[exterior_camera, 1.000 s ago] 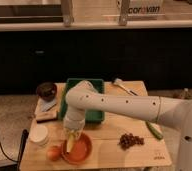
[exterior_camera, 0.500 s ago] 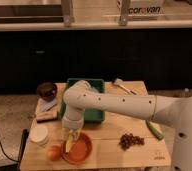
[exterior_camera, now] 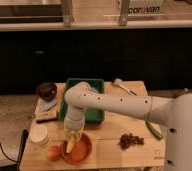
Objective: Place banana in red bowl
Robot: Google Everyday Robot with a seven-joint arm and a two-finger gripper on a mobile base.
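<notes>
The red bowl (exterior_camera: pixel 79 149) sits near the front left of the wooden table (exterior_camera: pixel 109 150). A yellow banana (exterior_camera: pixel 70 142) stands between my open gripper (exterior_camera: pixel 71 136) fingers, with its lower end inside the bowl at its left side. My white arm (exterior_camera: pixel 114 104) reaches in from the right and bends down over the bowl.
A green tray (exterior_camera: pixel 96 100) lies behind the bowl. An orange (exterior_camera: pixel 53 152) lies left of the bowl, a white cup (exterior_camera: pixel 38 135) further left. A dark bowl (exterior_camera: pixel 46 90) stands back left. Grapes (exterior_camera: pixel 130 140) and a green vegetable (exterior_camera: pixel 154 130) lie to the right, cutlery (exterior_camera: pixel 123 86) at the back.
My gripper has opened and let go of the banana, and its end is still in the red bowl.
</notes>
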